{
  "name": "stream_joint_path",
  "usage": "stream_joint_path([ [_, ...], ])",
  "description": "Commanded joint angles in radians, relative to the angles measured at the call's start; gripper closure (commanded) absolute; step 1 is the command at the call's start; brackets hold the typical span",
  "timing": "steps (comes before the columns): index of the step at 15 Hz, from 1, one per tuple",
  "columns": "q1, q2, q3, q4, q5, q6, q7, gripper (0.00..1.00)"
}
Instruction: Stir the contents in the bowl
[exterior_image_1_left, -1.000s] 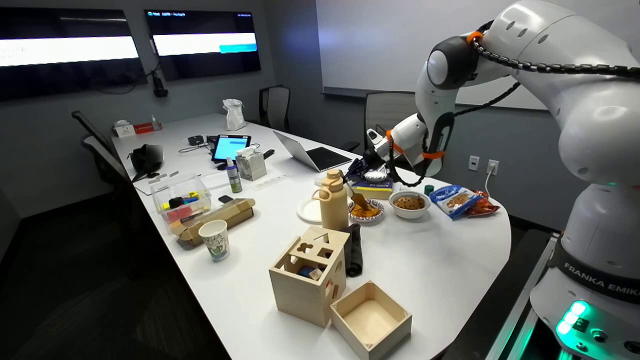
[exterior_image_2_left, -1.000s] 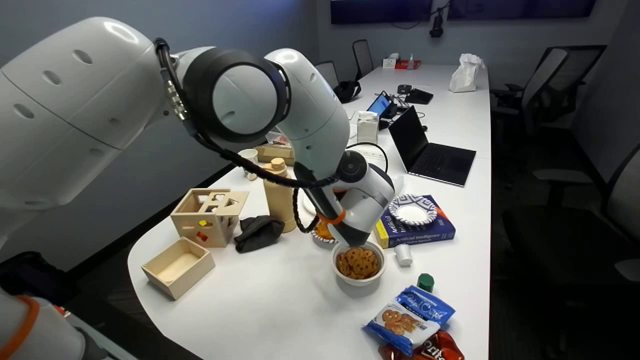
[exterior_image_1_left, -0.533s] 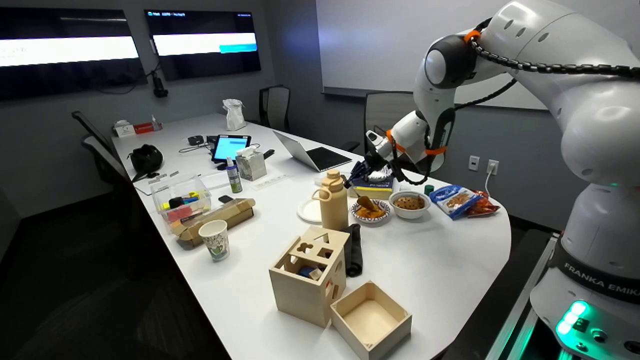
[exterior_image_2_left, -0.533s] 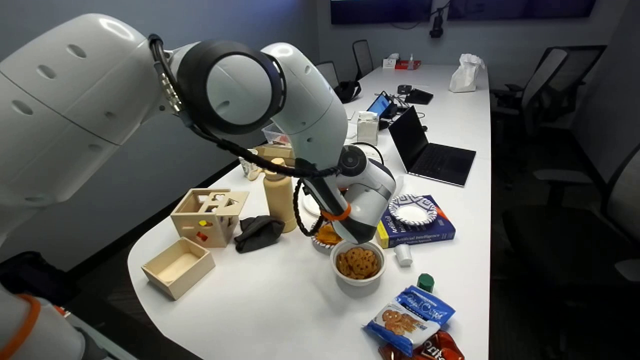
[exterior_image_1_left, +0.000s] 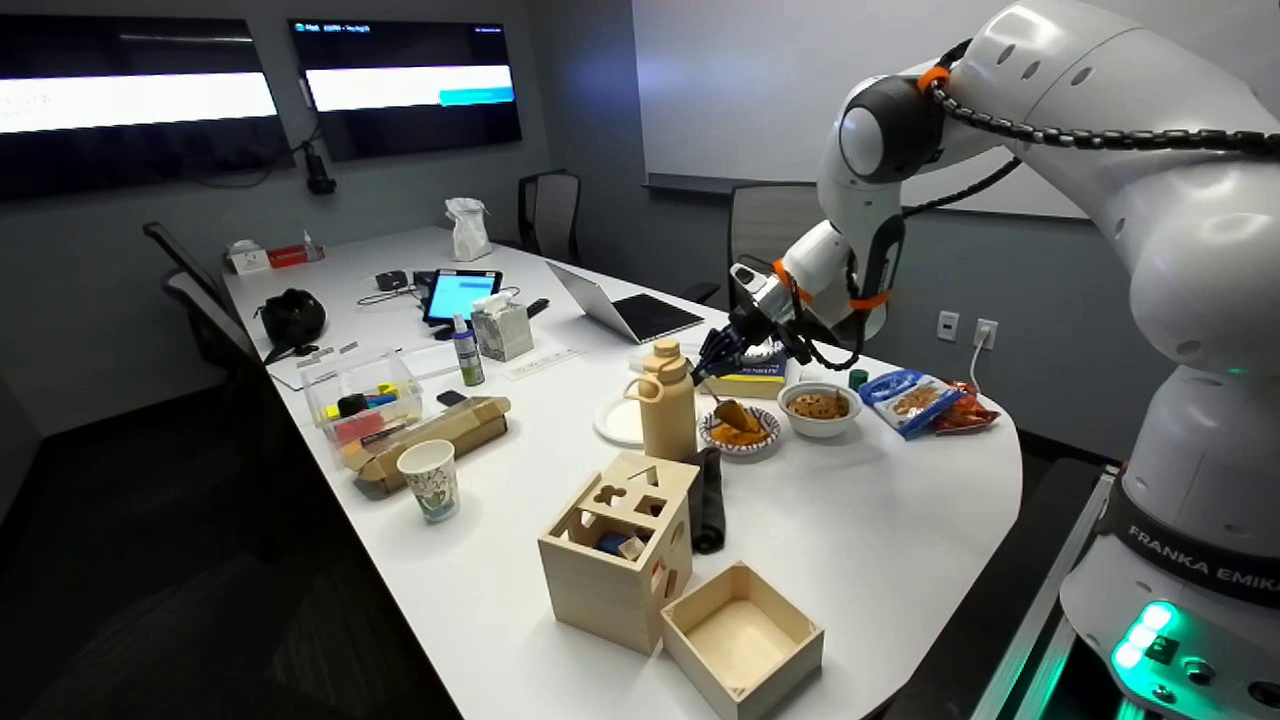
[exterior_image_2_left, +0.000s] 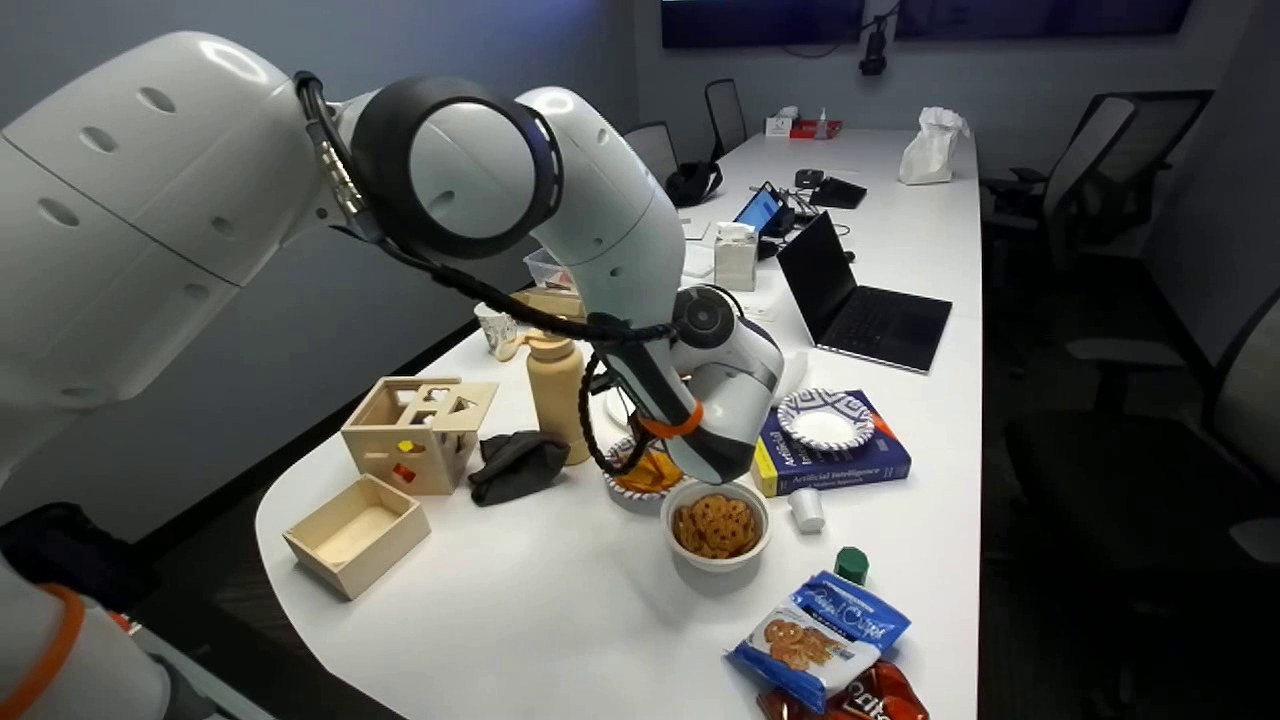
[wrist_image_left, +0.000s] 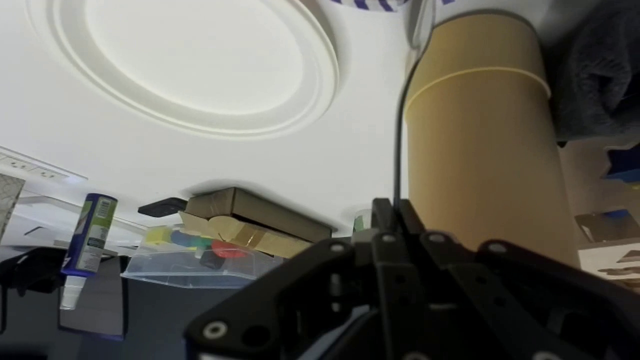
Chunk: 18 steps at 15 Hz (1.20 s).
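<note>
The bowl (exterior_image_1_left: 748, 447) is small with a patterned rim and stands on the table. It is partly behind the arm in an exterior view (exterior_image_2_left: 632, 492), and a sliver of striped rim shows at the top of the wrist view (wrist_image_left: 367, 4). The contents (exterior_image_1_left: 742, 437) are an orange heap inside. My gripper (wrist_image_left: 395, 205) is shut on the thin dark handle of a brown-headed spatula (exterior_image_1_left: 734, 414). The spatula is tilted, its head down in the orange contents. The gripper (exterior_image_1_left: 700, 372) is above and beyond the bowl, partly beside the bottle. The head's lower edge is hidden in the contents.
A tan bottle (exterior_image_1_left: 668, 410) stands close beside the bowl. A white bowl of cookies (exterior_image_1_left: 820, 428) is on the opposite side. A book (exterior_image_2_left: 840, 465) with a patterned plate lies behind. A flat white plate (wrist_image_left: 200, 55), dark cloth (exterior_image_2_left: 518, 468) and wooden shape box (exterior_image_1_left: 610, 590) are near.
The spatula head has moved slightly toward the cookie bowl, then lower into the orange contents. The patterned bowl has shifted a little on the table. The gripper stays shut on the handle.
</note>
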<state>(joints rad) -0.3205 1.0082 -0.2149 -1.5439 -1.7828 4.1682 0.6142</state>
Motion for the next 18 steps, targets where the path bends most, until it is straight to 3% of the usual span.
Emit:
stream_joint_path([
  [1, -0.001, 0.028, 0.002, 0.032, 0.042, 0.054, -0.029, 0.99],
  [8, -0.026, 0.010, 0.014, -0.009, 0.197, 0.026, -0.098, 0.99],
  [18, 0.029, -0.021, -0.056, -0.106, 0.058, 0.014, -0.084, 0.99],
])
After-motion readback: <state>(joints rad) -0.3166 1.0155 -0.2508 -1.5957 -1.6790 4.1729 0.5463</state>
